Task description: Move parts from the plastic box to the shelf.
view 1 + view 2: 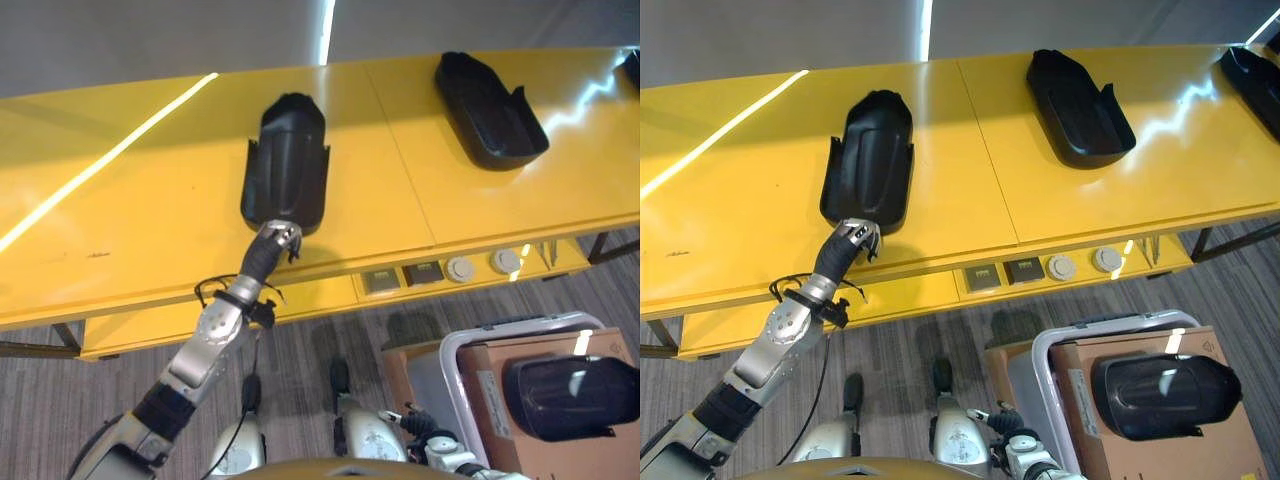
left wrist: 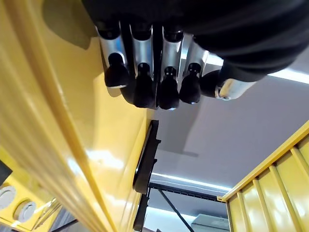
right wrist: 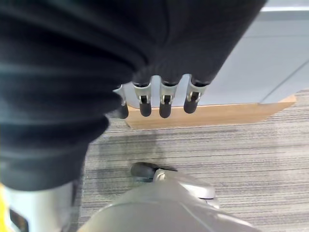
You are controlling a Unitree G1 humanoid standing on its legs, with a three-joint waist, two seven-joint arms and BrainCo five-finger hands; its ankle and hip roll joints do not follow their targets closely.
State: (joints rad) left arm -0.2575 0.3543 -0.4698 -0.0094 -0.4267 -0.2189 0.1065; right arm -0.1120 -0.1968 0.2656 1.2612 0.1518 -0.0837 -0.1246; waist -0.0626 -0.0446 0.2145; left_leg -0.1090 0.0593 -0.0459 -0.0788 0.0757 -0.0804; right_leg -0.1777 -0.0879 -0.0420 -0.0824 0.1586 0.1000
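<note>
Sitting nearest in the plastic box (image 1: 1045,372) is one black part (image 1: 1160,395), while the left robot hand (image 1: 855,240), fingers curled, touches another part (image 1: 868,160) on the yellow shelf (image 1: 730,220), with a third part (image 1: 1078,107) farther right; the right robot hand (image 3: 159,99) hangs relaxed, empty.

The shelf (image 1: 1060,190) is yellow and smooth with a glossy finish, catching bright streaks of light. Just past the left hand (image 1: 855,240), the black part (image 1: 868,160) looks like moulded plastic, smooth with a dull sheen. A second black part (image 1: 1078,108), well off to that hand's right, has the same semi-matt plastic look. Lower right, the plastic box (image 1: 1045,375) has a pale, smooth rim, with brown matt cardboard (image 1: 1200,450) inside and another black part (image 1: 1165,395), slightly glossy. The floor (image 1: 1240,275) is grey, rough, striped carpet.
</note>
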